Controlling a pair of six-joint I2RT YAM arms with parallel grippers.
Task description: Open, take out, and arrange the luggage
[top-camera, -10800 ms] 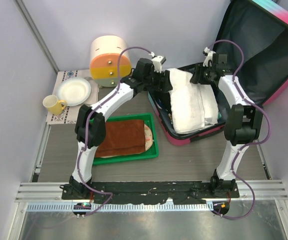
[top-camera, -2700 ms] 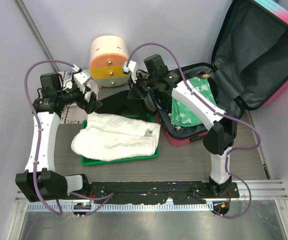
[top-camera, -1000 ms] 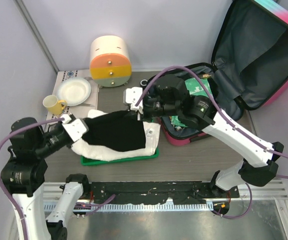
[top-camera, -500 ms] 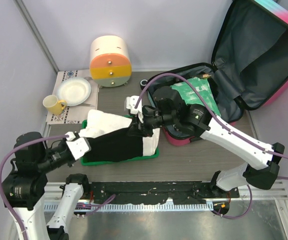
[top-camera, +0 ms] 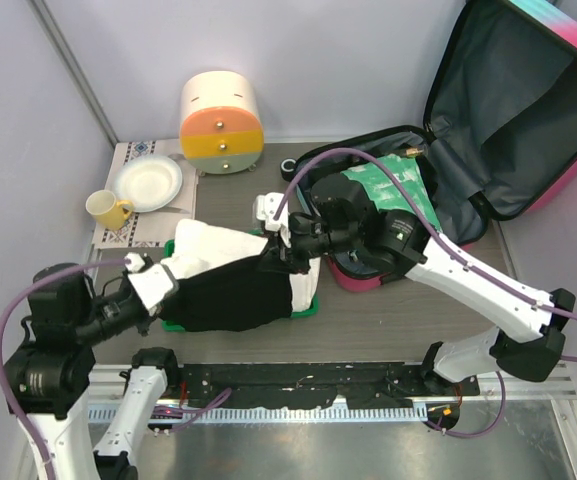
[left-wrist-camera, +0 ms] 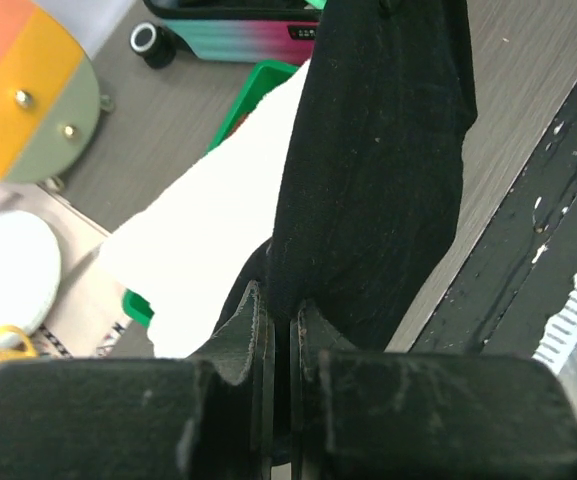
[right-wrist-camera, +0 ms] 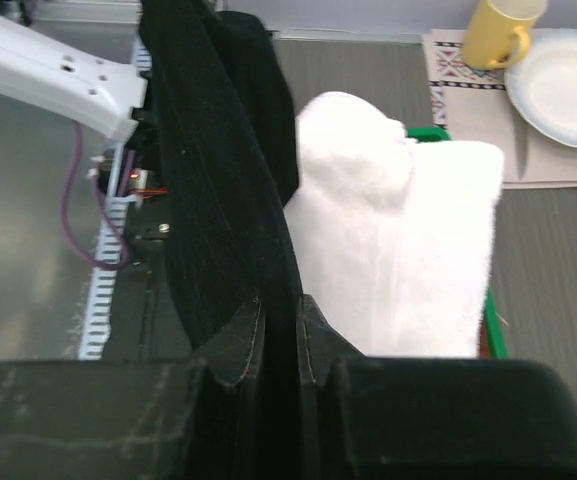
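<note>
The left arm rises from left of the green tray [left-wrist-camera: 280, 80] and folds back, its forearm reaching toward the tray's left edge. The left gripper [top-camera: 168, 277] is clamped on one end of a black cloth [top-camera: 233, 292]; in the left wrist view the fingers [left-wrist-camera: 253, 335] are nearly together with the fabric pinched between them. The cloth stretches across the tray's front half, over a white towel [top-camera: 208, 243] that bulges out behind it. The cloth's front edge hangs past the tray's near edge, over a strip of bare table that runs to the black rail.

At the tray's right end the right gripper [top-camera: 282, 250] pinches the cloth's other end, jaws pressed tight on it in the right wrist view. The right arm is bent at the elbow far right of the tray and reaches back over the open luggage [top-camera: 508, 120].

The luggage base lies just beside the tray's right edge, a green packet [top-camera: 388, 185] inside it, and its lid leans up and away to the right. Behind the tray stand a round drawer box [top-camera: 220, 122], a plate [top-camera: 148, 182] and a yellow mug [top-camera: 108, 209].
</note>
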